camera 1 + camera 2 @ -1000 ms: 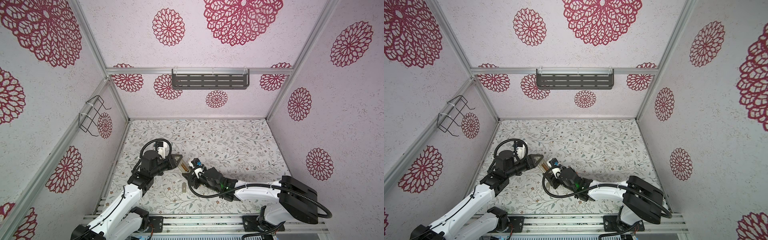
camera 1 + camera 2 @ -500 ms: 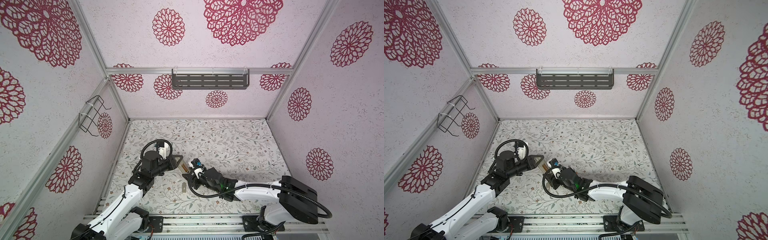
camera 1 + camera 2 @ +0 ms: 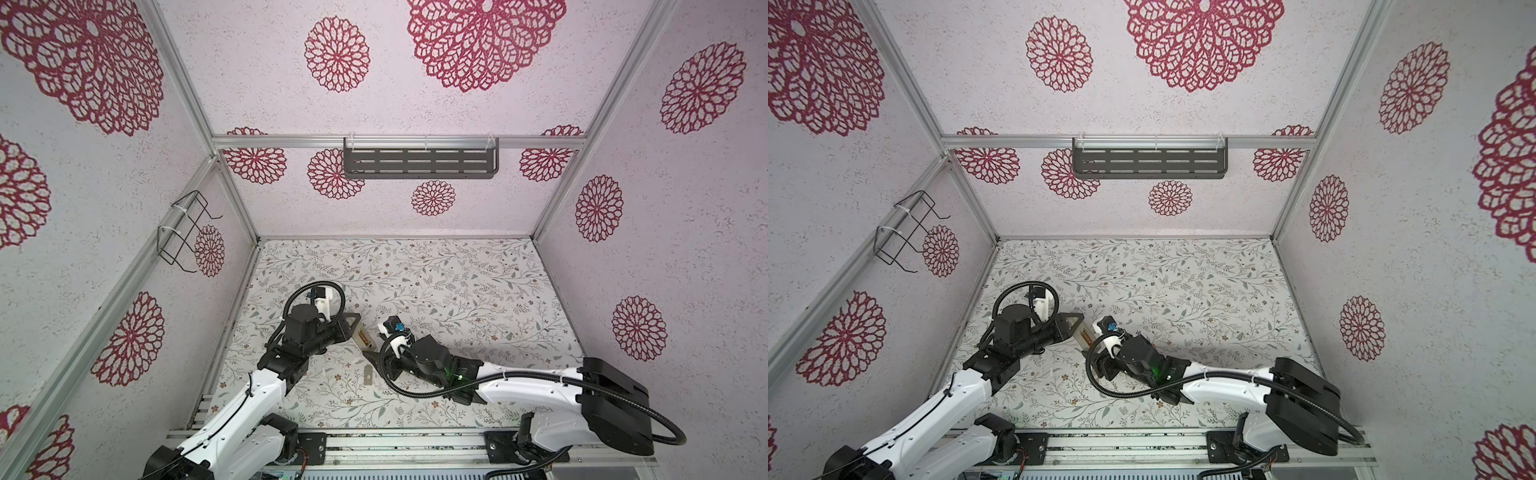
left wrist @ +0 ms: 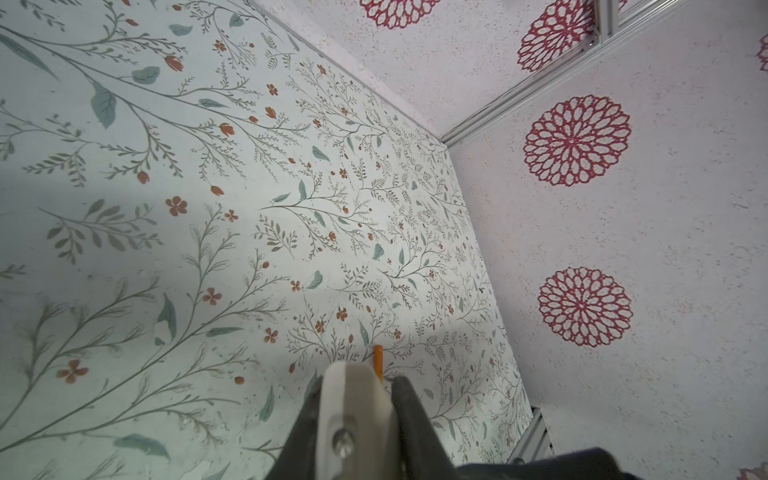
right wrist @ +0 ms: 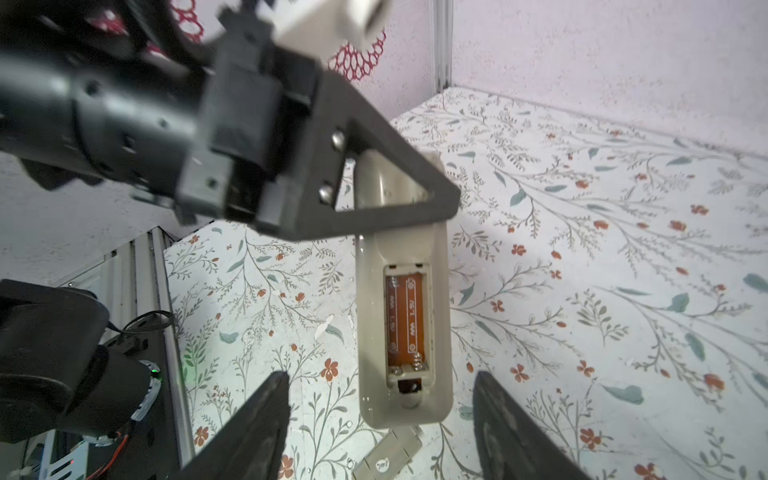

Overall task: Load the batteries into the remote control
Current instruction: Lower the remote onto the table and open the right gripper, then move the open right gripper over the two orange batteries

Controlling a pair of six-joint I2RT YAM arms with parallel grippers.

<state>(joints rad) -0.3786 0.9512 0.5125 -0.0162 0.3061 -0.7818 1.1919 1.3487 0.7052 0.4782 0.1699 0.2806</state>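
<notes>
Clamping is shown by the left pincer (image 4: 361, 397): its jaws are shut tight on the upper part of the remote control (image 5: 403, 249). The remote is held slanted near the front middle of the table (image 3: 457, 291), with its beige back turned to the right wrist camera. The battery bay is uncovered, and the batteries (image 5: 405, 316) are seen side by side inside it, orange, with springs at one end (a sliver of orange is caught in the left wrist view too). The right pincer (image 5: 380, 376) is spread wide. Its two dark fingers (image 5: 266, 419) are set on either side of the remote's free end with clear gaps, and nothing is gripped. A small beige cover piece (image 5: 388, 457) is seen lying flat on the table just beside that end. In both top views the two pincers are seen close together, with the remote between them.
</notes>
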